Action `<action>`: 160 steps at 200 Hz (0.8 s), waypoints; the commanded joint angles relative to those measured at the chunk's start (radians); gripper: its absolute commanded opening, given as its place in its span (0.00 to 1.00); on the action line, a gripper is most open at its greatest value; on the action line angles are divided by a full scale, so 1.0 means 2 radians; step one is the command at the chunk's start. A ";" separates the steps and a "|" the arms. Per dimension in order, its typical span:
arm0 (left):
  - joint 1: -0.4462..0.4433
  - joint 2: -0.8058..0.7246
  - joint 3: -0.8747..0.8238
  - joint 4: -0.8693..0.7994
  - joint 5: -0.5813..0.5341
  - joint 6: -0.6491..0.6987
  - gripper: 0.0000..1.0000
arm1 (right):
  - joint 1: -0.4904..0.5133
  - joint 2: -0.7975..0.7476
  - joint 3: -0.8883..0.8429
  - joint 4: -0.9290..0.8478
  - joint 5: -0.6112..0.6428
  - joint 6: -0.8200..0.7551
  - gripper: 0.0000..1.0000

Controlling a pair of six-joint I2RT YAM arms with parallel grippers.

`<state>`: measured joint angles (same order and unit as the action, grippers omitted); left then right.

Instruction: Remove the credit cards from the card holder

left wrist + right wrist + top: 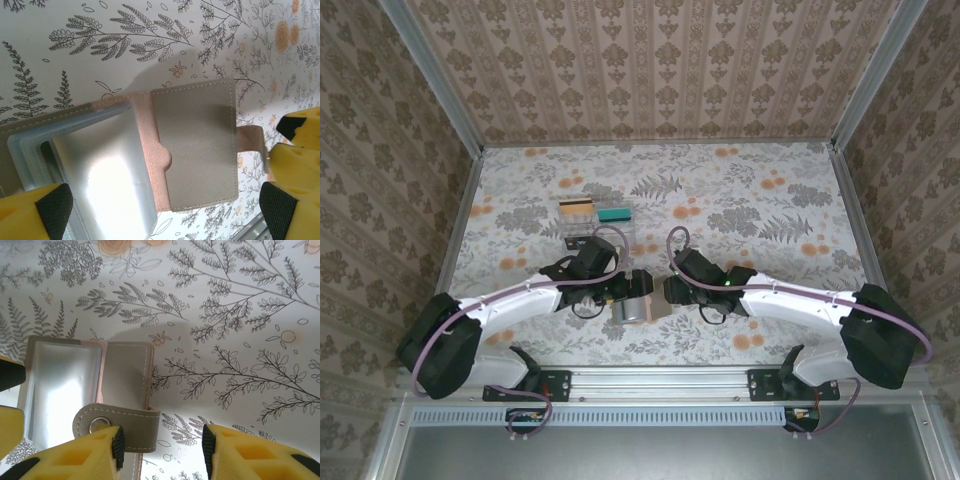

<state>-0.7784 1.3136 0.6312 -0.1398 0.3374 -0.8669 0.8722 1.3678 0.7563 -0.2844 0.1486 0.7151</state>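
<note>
The card holder lies spread open on the flowered table, a grey panel on one side and glossy clear sleeves on the other. Glare hides whether any card sits in the sleeves. My left gripper is wide open with one finger on each side of the holder. My right gripper is open at the holder's side tab. Its left fingertip rests against the tab beside the snap, and the other fingertip stands clear over bare table. Three credit cards, one tan, one teal and one black, lie farther back.
A clear plastic tray sits under and beside the three cards, just behind the left wrist. The two grippers nearly meet over the holder. Papered walls close the table on three sides, and a metal rail runs along the near edge.
</note>
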 commanded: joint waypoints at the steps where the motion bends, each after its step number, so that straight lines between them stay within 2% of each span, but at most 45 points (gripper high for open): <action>1: 0.000 0.013 0.014 -0.004 0.008 0.006 1.00 | -0.003 0.008 -0.005 0.010 -0.009 0.005 0.46; 35: 0.002 0.012 0.010 -0.029 -0.018 0.004 0.99 | -0.002 0.031 -0.008 0.018 -0.014 0.004 0.35; 75: 0.004 0.028 0.000 -0.009 -0.003 0.001 0.98 | -0.002 0.049 -0.011 0.025 -0.018 0.004 0.22; 102: 0.004 0.042 -0.006 0.006 0.005 -0.004 0.98 | -0.003 0.057 -0.013 0.031 -0.022 0.005 0.19; 160: 0.004 0.049 -0.010 0.050 0.032 -0.003 0.98 | -0.002 0.068 -0.015 0.038 -0.026 0.008 0.20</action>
<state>-0.7765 1.3930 0.6331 -0.0853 0.3580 -0.8684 0.8722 1.4971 0.7441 -0.2253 0.1150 0.7151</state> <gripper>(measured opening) 0.976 0.192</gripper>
